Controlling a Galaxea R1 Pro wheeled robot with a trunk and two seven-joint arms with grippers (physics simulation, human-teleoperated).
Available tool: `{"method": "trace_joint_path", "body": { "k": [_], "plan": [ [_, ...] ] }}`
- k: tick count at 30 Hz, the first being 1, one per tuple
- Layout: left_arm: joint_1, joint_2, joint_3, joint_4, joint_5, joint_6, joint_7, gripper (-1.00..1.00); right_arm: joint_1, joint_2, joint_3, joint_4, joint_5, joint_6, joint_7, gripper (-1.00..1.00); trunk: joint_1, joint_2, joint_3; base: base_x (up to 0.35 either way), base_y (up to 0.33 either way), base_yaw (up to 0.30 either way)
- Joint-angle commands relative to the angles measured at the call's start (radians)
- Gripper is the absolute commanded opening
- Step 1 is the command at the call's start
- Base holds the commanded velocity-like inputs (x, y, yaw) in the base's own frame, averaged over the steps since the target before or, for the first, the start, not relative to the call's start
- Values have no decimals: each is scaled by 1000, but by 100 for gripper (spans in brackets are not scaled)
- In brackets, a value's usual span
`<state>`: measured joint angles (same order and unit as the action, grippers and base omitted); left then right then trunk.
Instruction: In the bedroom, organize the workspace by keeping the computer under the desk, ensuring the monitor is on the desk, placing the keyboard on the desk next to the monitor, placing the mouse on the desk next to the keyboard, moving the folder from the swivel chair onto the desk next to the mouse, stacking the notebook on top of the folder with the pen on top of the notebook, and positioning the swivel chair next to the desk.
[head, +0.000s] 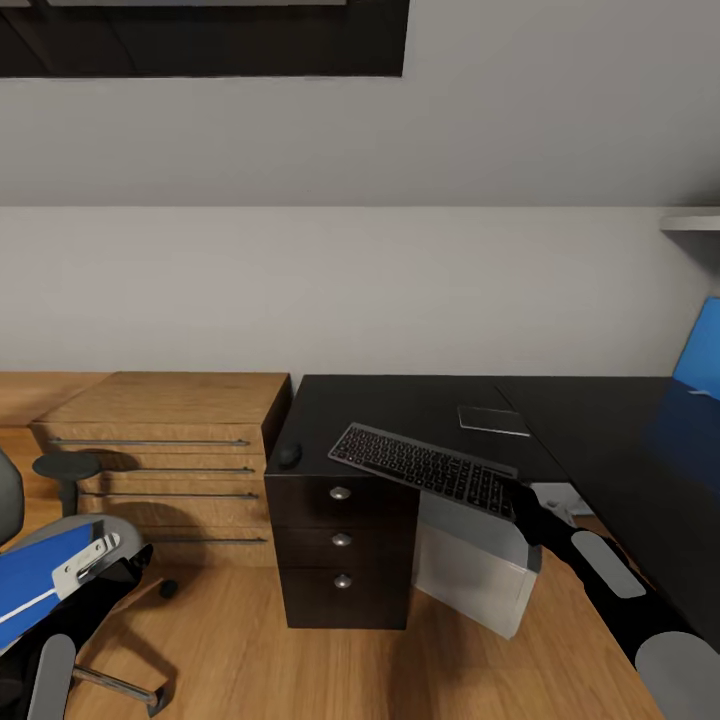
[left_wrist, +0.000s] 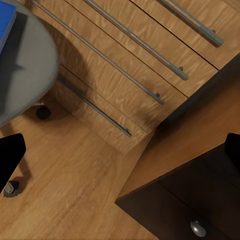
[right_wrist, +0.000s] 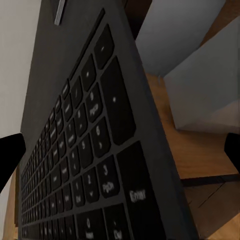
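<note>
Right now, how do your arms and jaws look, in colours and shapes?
The right arm is glossy black with rounded light-grey oval panels along its segments. The left arm shows the same black body and a grey oval panel. In both wrist views the fingertips appear as plain black blunt shapes. No cables or markings are visible.

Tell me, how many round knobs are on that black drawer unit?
3, one on each drawer of the black desk, stacked vertically: top knob, middle knob, bottom knob. None look hidden.
</note>
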<state>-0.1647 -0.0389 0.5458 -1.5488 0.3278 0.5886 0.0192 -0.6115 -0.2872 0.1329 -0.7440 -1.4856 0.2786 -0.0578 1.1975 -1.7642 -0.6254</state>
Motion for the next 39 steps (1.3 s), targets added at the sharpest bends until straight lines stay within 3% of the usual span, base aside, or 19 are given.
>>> {"method": "trace_joint_path", "body": {
  "k": [1,4,23,28,31,39],
  "plan": [
    [-1,-1,2,-1,9,6,2,100,-1,-1,4,-2,-9,-1,-6,100,4,-8,-4,3,0,0],
    [-1,-1,2,-2,10,5,2,100,-1,-1,4,-2,-9,-1,-5,100,15,-29,-14,1,0,0],
    [-1,-1,2,1,8,2,2,100,-1,3,15,0,-8,-1,-3,100,15,-29,-14,0,0,0],
    [-1,-1,3,1,8,2,2,100,-1,14,17,0,-9,-1,-4,100,15,-29,-14,0,0,0],
    [-1,-1,3,1,8,2,2,100,-1,35,17,0,-6,-2,-4,100,15,-29,-14,0,0,0],
    [-1,0,3,1,8,2,2,100,-1,41,16,0,-4,-2,-4,100,15,-29,-14,0,0,0]
  ]
}}
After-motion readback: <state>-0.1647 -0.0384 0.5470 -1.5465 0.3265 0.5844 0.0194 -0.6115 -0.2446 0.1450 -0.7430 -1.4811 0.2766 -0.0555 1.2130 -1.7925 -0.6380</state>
